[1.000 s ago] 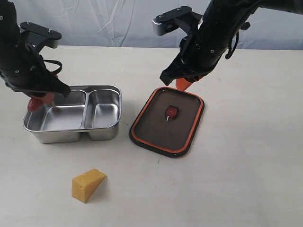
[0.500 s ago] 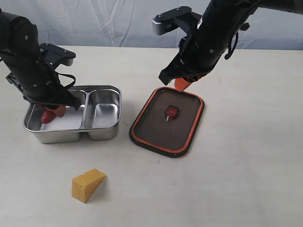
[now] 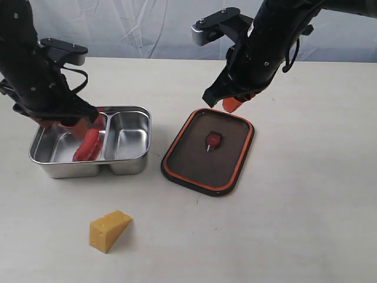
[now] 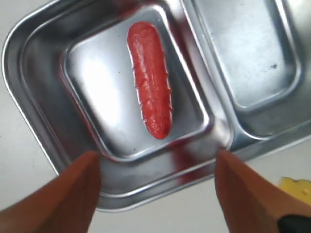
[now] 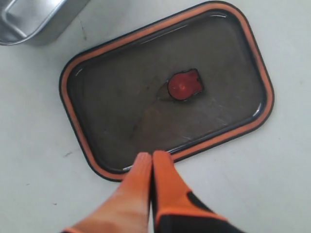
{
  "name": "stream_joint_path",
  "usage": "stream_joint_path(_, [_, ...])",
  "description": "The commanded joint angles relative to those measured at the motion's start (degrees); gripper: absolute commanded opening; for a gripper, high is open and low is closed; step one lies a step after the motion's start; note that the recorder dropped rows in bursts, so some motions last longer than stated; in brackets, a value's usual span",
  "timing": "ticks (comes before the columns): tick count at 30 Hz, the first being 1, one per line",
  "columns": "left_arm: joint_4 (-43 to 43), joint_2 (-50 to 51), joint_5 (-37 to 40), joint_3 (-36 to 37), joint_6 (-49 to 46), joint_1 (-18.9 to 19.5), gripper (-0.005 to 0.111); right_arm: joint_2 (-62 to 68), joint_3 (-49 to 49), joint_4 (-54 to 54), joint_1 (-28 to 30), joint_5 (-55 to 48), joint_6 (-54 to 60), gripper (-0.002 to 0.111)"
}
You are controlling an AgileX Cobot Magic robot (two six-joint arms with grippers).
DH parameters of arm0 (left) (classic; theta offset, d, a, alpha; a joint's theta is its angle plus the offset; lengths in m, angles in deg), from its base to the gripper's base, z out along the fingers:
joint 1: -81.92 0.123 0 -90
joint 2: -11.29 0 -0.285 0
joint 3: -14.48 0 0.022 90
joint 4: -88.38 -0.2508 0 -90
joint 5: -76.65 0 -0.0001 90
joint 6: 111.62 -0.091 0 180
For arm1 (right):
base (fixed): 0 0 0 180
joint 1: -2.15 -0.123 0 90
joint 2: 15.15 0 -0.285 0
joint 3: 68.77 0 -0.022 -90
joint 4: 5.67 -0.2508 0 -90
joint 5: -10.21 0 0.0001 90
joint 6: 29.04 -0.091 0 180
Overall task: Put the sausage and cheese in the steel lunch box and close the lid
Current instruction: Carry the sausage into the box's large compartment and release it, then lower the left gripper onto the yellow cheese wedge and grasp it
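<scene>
- Left jaws hang wide apart and empty above the sausage (image 4: 150, 85), which lies in the steel lunch box's (image 3: 147, 127) larger compartment.
- Right jaws, pressed together and empty, hover over the lid (image 5: 121, 121).
- The cheese (image 3: 110, 230) sits on the worktop (image 3: 294, 224); its sloped faces could slip from a pinch.

The box (image 3: 126, 167) stood on the table (image 3: 306, 194) at the left, its two compartments side by side, left and right of the divider (image 3: 106, 135). The sausage (image 3: 87, 146) lay in the left compartment, lengthwise from near to far, close to the divider. The lid (image 3: 188, 159) lay flat on the table just right of the box, not touching it, with the valve (image 3: 212, 140) at its middle. The cheese (image 3: 109, 230) sat on the table nearer than the box, well apart from it and left of the lid. The left gripper (image 4: 155, 156) hung over the left compartment; the right gripper (image 5: 152, 158) hung above the lid's far edge.
</scene>
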Motion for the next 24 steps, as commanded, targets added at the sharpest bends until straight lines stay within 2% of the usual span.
stream_joint_path(1, [6.09, -5.50, 5.26, -0.26, -2.16, 0.29, 0.064, -1.54, 0.34, 1.01, 2.13, 0.91, -2.50, 0.000])
stream_joint_path(7, [20.51, -9.26, 8.23, 4.42, -10.07, -0.22, 0.064, -2.53, 0.34, 0.50, 7.71, 1.28, -2.99, 0.000])
stream_joint_path(15, [20.34, -9.24, 7.61, 14.33, -10.08, -7.32, 0.064, -2.53, 0.34, 0.76, 11.64, 1.39, -2.99, 0.000])
stream_joint_path(24, [16.72, -9.24, -0.38, 17.99, -9.68, -13.86, 0.064, -2.53, 0.34, 0.11, 11.64, 1.77, -2.88, 0.000])
